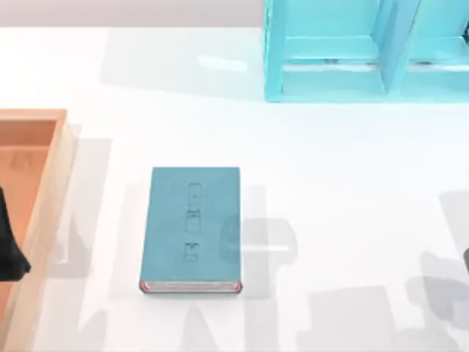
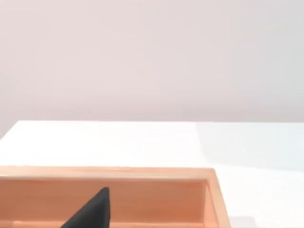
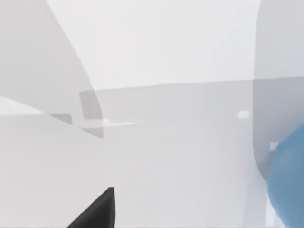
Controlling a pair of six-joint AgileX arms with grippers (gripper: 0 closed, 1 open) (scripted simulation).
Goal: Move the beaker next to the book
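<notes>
The teal-blue book (image 1: 190, 227) lies flat on the white table, left of centre, its white page edges and reddish trim facing the front. A rounded translucent blue surface, the beaker (image 3: 287, 187), shows close to the right wrist camera, cut off by the picture's edge. A dark part of my right gripper (image 3: 95, 211) points over the white table beside it. My right arm (image 1: 465, 260) is a dark sliver at the table's right edge. My left arm (image 1: 11, 253) hangs over the wooden tray at the left, with a dark part of its gripper (image 2: 90, 211) above the tray's floor.
A wooden tray (image 1: 55, 191) with raised walls runs along the left side; its far wall (image 2: 109, 173) shows in the left wrist view. A cyan shelf unit (image 1: 344, 51) stands at the back right. Bare white table lies between the book and the right edge.
</notes>
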